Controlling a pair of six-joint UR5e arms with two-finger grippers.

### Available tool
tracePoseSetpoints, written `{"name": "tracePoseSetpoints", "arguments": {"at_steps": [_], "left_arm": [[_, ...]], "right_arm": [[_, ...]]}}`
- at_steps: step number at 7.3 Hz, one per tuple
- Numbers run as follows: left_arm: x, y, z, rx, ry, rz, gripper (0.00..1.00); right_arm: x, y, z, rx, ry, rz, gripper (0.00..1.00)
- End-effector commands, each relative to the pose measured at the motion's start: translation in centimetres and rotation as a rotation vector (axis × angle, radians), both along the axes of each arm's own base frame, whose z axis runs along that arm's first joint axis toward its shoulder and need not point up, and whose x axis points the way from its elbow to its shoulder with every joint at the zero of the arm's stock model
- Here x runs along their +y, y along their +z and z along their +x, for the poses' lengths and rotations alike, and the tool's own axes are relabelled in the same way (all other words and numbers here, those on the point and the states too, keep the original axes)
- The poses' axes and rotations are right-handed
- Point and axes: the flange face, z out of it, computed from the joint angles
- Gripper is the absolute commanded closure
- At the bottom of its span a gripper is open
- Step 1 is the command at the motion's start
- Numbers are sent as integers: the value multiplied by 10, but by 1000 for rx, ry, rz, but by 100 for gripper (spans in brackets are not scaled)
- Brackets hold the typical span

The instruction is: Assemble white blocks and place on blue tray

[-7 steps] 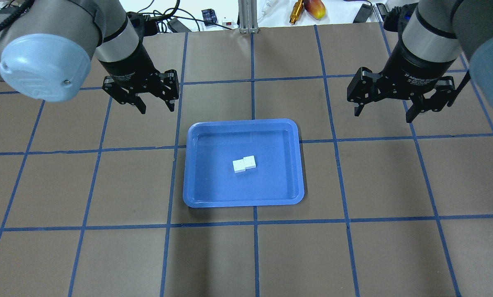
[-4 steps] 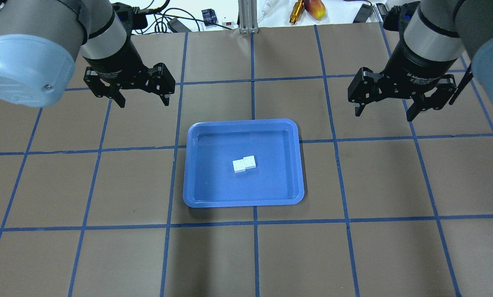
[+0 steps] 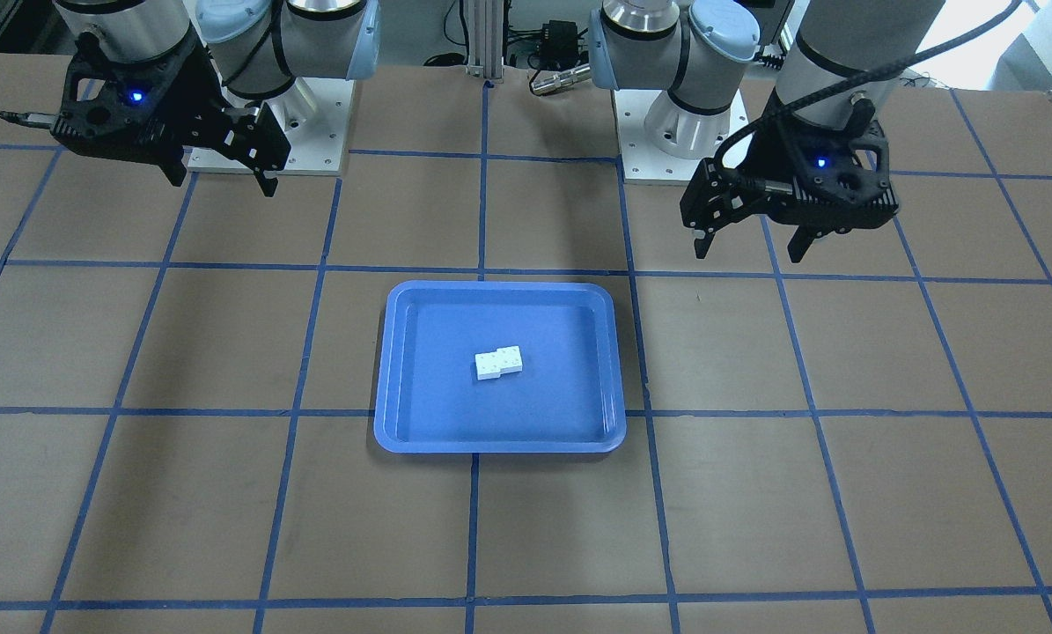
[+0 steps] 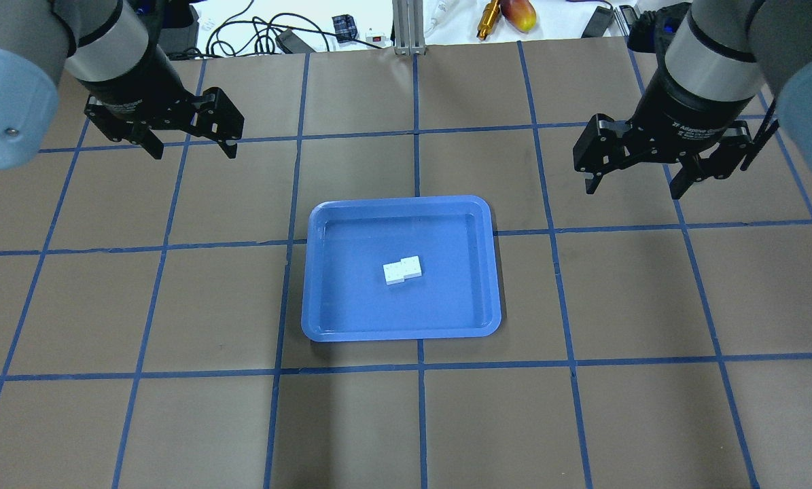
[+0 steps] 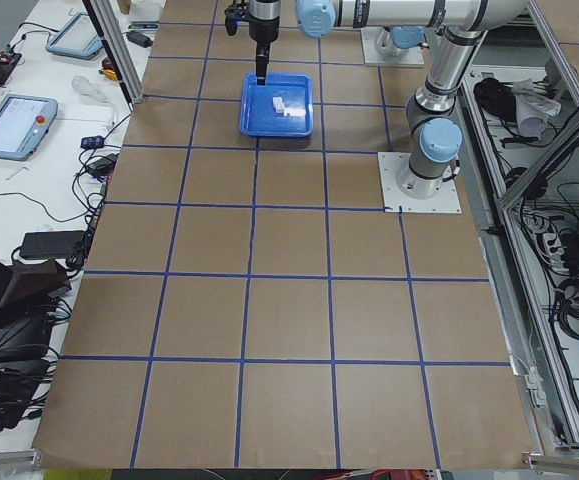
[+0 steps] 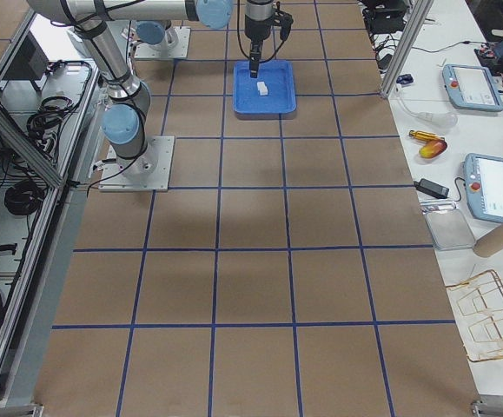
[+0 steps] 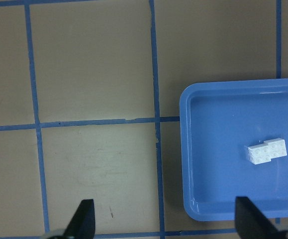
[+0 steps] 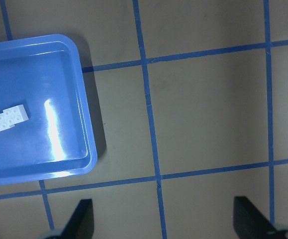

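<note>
The two white blocks sit joined, one overlapping the other with an offset, in the middle of the blue tray. They also show in the front view, the left wrist view and the right wrist view. My left gripper is open and empty, above the table far left of the tray. My right gripper is open and empty, above the table far right of the tray. In the front view the left gripper is on the right and the right gripper on the left.
The brown table carries a grid of blue tape lines. Cables, a yellow-red fruit-like object and small devices lie beyond the far edge. The arm bases stand behind the tray in the front view.
My left gripper has moved left and away from the tray, still open. My right gripper has barely shifted. The joined blocks and the tray have not moved.
</note>
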Motion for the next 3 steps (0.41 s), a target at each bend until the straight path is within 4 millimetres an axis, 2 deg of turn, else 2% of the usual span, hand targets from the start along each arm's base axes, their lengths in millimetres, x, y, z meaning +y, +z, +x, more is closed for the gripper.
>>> {"name": "tracePoseSetpoints", "arguments": {"at_steps": [1,3], "left_arm": [[9,14,9,-3,-8,-12,0],[12,9,15,6,12,34,0]], "right_arm": [[0,1,0,2,0,-1,0],[1,0,0,1,0,0,0]]}}
